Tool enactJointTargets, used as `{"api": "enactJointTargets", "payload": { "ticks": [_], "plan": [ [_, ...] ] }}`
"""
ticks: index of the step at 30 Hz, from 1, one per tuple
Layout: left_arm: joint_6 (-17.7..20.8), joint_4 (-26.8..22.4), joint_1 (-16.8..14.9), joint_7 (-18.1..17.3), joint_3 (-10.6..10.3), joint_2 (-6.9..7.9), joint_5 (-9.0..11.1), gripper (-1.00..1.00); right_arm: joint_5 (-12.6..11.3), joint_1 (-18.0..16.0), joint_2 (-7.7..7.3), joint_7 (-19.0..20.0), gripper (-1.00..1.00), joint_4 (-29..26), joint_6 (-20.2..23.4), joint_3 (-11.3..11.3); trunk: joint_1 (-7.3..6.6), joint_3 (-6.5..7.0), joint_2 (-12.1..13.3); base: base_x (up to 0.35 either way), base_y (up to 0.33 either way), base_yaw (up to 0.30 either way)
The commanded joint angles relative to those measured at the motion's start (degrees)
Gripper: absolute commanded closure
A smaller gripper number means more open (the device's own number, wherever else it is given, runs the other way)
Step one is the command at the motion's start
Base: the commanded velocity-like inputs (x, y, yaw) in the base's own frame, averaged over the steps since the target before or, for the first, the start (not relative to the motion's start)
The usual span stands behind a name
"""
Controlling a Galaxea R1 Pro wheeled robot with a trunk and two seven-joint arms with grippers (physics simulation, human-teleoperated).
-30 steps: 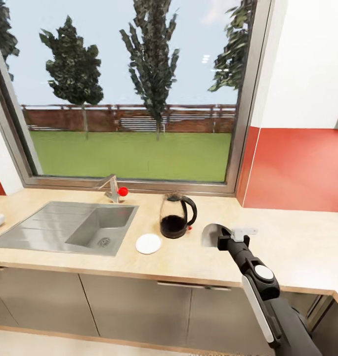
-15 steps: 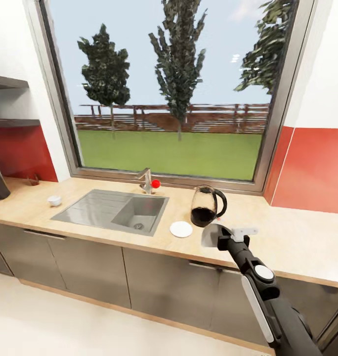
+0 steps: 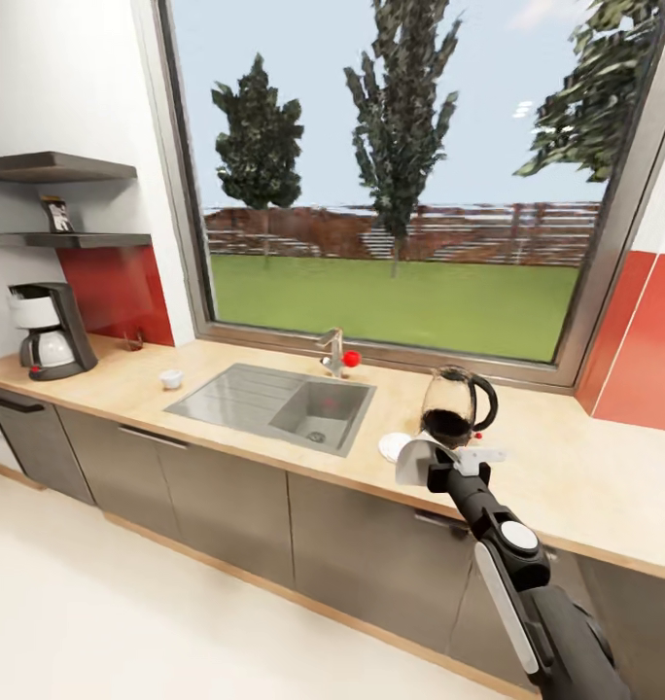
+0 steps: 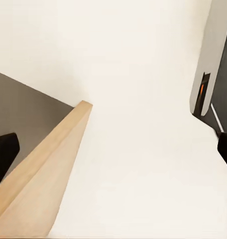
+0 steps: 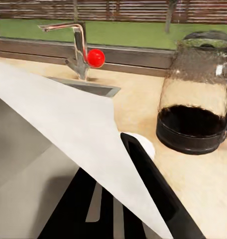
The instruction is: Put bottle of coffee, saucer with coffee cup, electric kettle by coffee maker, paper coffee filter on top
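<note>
Filter in hand, coffee maker far off to my left.

The coffee maker [image 3: 51,331] stands at the worktop's [image 3: 226,447] left end; my right tool [image 3: 447,465], near the electric kettle [image 3: 456,406], grips the paper coffee filter [image 3: 417,461]. Left tool: cannot tell.

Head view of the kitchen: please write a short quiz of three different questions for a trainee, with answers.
1. True or false: the coffee maker stands on the kitchen countertop.
2. What does the right pincer hold? A) paper coffee filter B) coffee cup C) saucer
3. Fill in: the electric kettle stands beside the ____.

Key: 1 true; 2 A; 3 saucer.
</note>
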Motion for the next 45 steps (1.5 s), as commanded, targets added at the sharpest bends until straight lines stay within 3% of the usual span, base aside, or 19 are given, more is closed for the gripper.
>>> {"api": "enactJointTargets", "payload": {
  "ticks": [1,21,45],
  "plan": [
    [0.2,0.1,-0.1,0.1,0.0,-0.01,0.1,-1.0,-0.7,0.0,-0.02,-0.2,1.0,-0.1,0.3,0.1,0.02,-0.02,0.0,0.0,0.0,0.277],
    [0.3,0.1,-0.1,0.1,0.0,0.06,0.1,-1.0,-0.8,0.0,0.0,-0.2,1.0,-0.1,0.4,0.2,0.02,-0.02,0.0,0.0,0.0,0.06],
    [0.0,0.1,-0.3,0.2,0.1,-0.02,0.3,-1.0,-0.8,0.0,0.04,-0.2,1.0,-0.1,0.4,0.5,0.02,-0.02,0.0,0.0,0.0,0.266]
  ]
}}
